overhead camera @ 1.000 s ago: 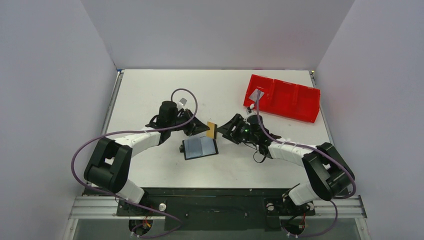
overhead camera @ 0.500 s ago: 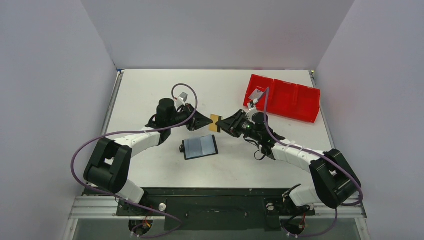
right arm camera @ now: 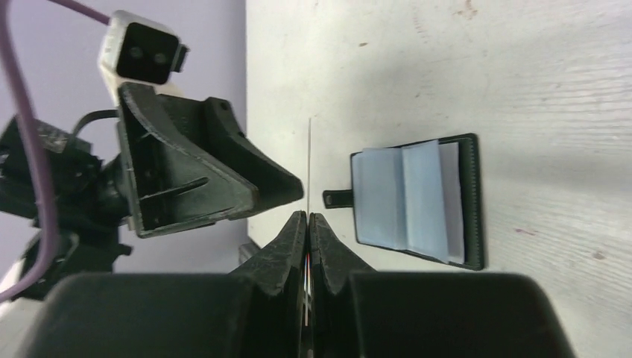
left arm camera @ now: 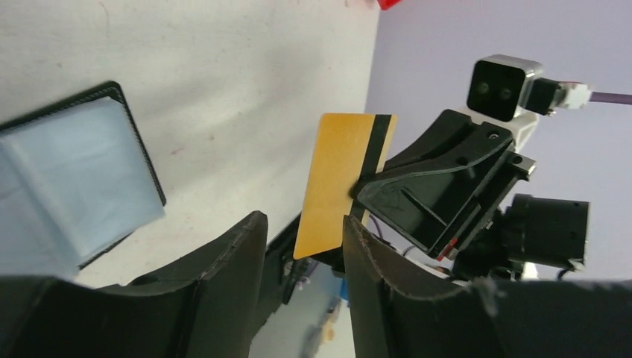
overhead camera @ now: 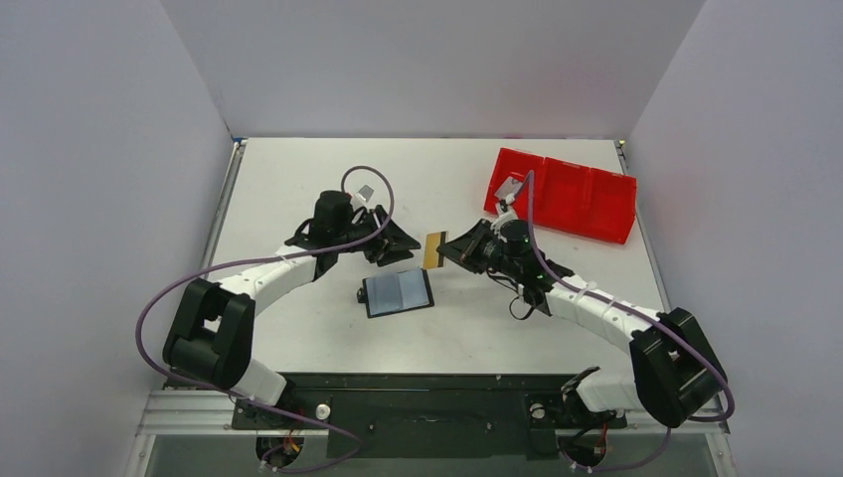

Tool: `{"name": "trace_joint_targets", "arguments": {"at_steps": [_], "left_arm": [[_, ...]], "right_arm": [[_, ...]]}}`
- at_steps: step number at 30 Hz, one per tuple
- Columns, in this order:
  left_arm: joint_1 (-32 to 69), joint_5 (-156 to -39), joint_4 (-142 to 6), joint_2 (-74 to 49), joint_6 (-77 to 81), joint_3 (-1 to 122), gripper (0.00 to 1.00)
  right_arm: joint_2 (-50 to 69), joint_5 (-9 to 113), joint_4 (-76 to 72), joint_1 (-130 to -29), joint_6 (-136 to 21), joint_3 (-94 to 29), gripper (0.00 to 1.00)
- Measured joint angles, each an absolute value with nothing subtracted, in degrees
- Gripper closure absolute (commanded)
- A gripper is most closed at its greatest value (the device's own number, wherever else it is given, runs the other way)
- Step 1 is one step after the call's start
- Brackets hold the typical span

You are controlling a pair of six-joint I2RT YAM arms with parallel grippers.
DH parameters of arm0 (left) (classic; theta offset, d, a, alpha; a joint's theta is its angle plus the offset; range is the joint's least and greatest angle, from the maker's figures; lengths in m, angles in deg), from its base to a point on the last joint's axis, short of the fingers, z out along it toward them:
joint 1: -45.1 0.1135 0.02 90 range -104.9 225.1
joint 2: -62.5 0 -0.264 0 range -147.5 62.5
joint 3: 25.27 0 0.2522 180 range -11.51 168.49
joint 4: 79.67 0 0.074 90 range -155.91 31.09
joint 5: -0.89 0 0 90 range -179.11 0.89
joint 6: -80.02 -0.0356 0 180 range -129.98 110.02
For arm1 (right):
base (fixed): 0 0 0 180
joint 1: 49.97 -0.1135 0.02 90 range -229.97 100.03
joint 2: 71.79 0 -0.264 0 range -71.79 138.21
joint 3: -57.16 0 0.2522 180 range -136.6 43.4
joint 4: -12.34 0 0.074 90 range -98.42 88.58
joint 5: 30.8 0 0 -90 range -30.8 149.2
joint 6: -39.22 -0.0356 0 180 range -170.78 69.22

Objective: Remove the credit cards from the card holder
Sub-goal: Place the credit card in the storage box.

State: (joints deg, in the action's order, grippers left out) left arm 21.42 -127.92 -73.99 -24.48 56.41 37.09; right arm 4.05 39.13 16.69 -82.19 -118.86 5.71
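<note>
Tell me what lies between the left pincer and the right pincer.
A gold card with a dark stripe, clamped in the shut right pincer; the left pincer is open. The top external and left wrist views show it.

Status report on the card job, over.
Right gripper shut on gold card, held off the table. Left gripper jaws open, close beside it. Holder lies open on the table. No obstacle seen toward tray.

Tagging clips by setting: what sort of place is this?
Likely a robotics lab test cell: left arm and right arm bolted to a metal frame, a white table boxed in by plain panels, with a red tray and card holder as props.
</note>
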Motion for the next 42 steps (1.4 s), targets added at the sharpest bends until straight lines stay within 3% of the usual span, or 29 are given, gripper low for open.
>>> {"name": "trace_joint_targets", "arguments": {"at_steps": [7, 16, 27, 42], "left_arm": [[21.48, -121.64, -58.93, -22.25, 45.07, 41.70, 0.58], [21.48, -119.04, -50.69, -20.55, 38.92, 41.70, 0.57], [21.48, -118.82, -46.56, -18.89, 34.93, 42.31, 0.57], [21.48, -118.89, -43.30, -14.63, 32.30, 42.97, 0.57]], "right_arm": [[1.99, 43.89, 3.10, -78.35, -111.64, 2.15, 1.00], [3.74, 47.89, -11.85, -61.54, -101.39, -6.36, 1.00], [16.33, 51.56, -20.38, -46.15, -93.57, -22.42, 1.00], [37.79, 53.33, -25.78, -42.52, -91.32, -43.62, 1.00]]}}
